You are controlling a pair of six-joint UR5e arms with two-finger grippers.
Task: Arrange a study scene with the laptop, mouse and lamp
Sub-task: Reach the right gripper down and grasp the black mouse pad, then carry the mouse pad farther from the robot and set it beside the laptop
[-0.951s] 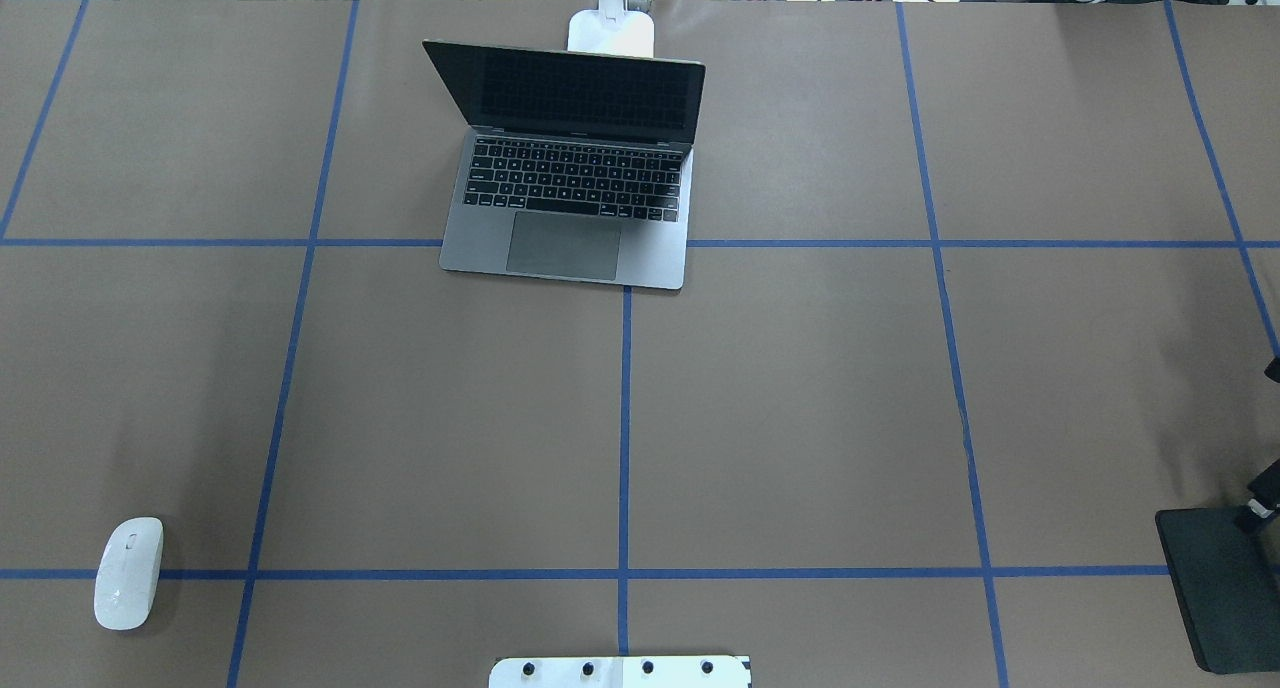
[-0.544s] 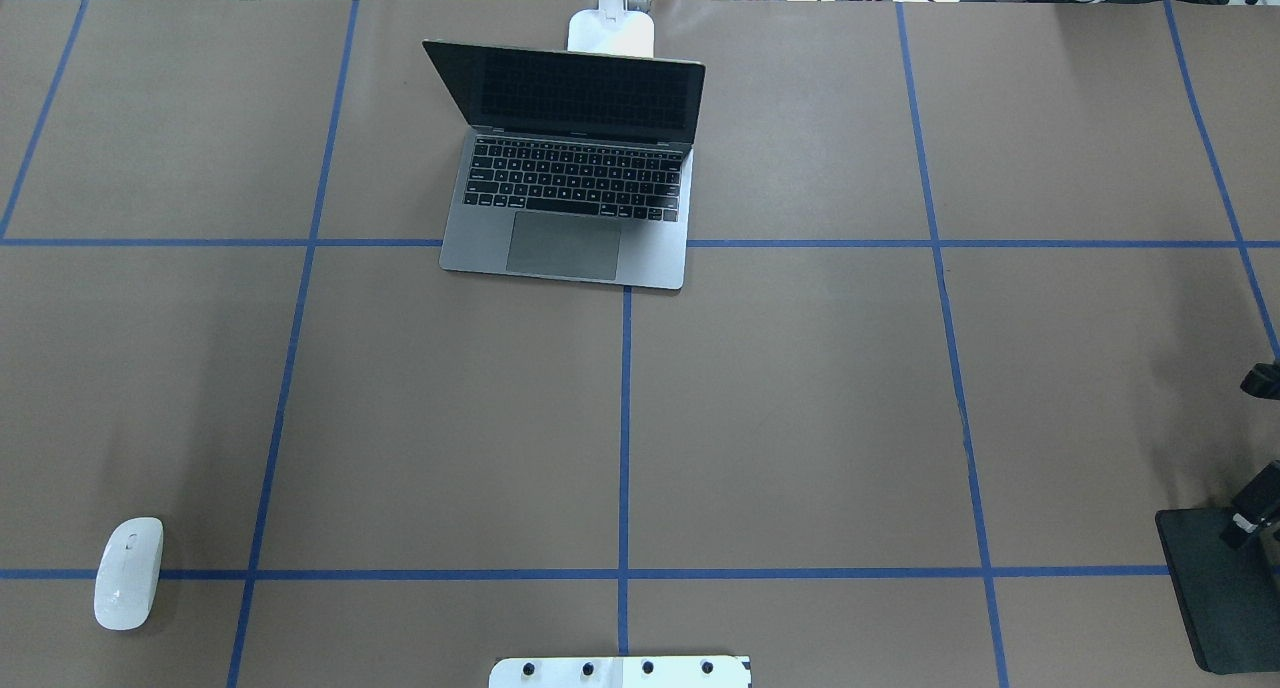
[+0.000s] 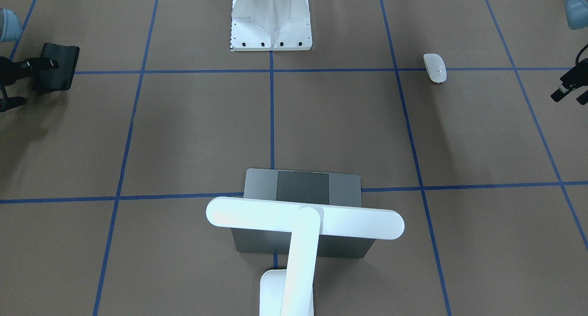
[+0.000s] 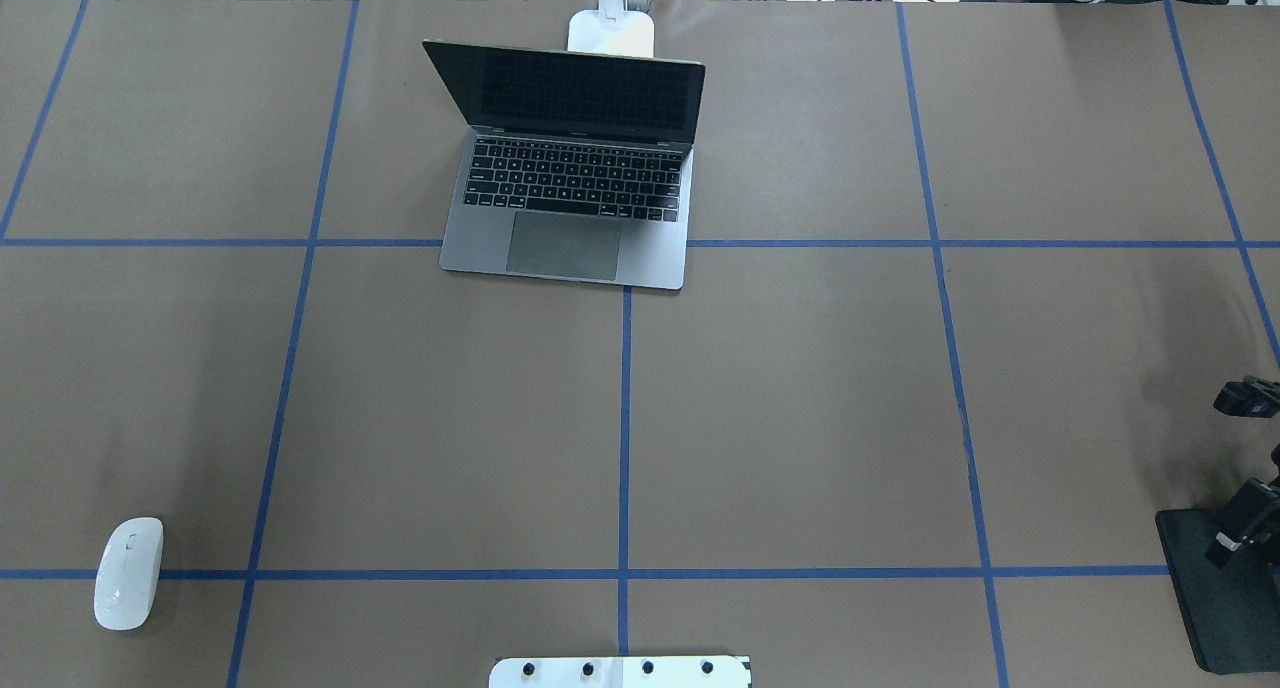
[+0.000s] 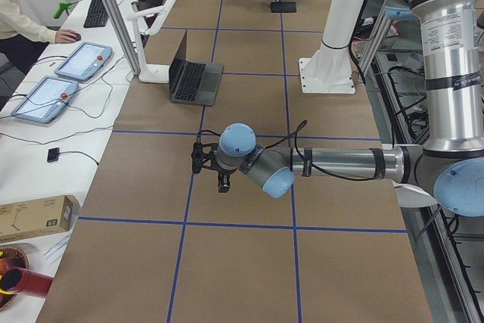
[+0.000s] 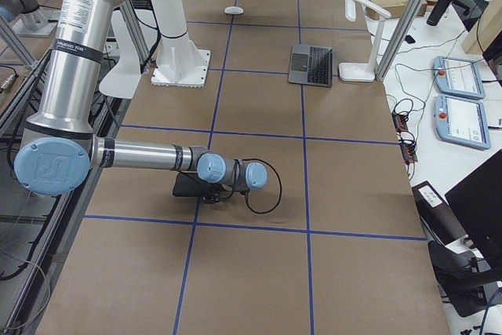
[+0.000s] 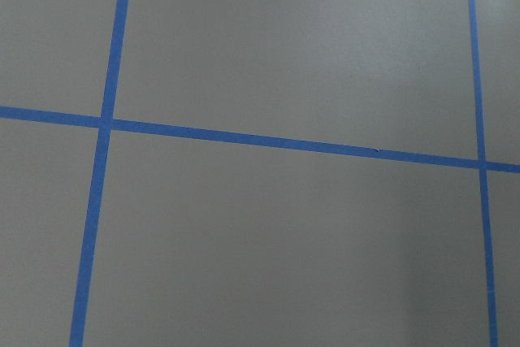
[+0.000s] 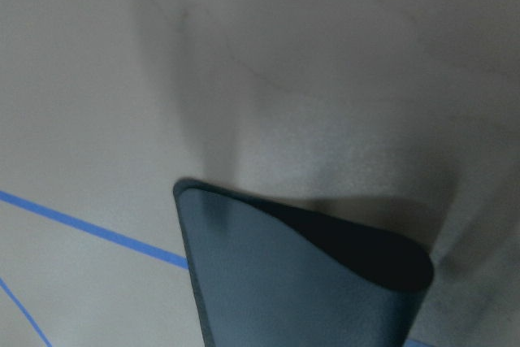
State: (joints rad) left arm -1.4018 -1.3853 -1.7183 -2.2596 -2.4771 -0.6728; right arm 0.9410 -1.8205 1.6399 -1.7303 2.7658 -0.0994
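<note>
Blue tape (image 4: 624, 428) grids brown tabletop (image 4: 800, 418) under open laptop (image 4: 570, 198).

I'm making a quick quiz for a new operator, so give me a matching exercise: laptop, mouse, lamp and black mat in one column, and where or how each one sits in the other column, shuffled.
Column one:
1. laptop
2. mouse
3. lamp
4. black mat

Column two:
A. lying across a blue tape line, on the robot's left
B. lid open, screen dark
C. on the robot's right
D. base behind the open lid, bar head over the laptop

Pairs: 1-B, 2-A, 3-D, 4-C.
</note>
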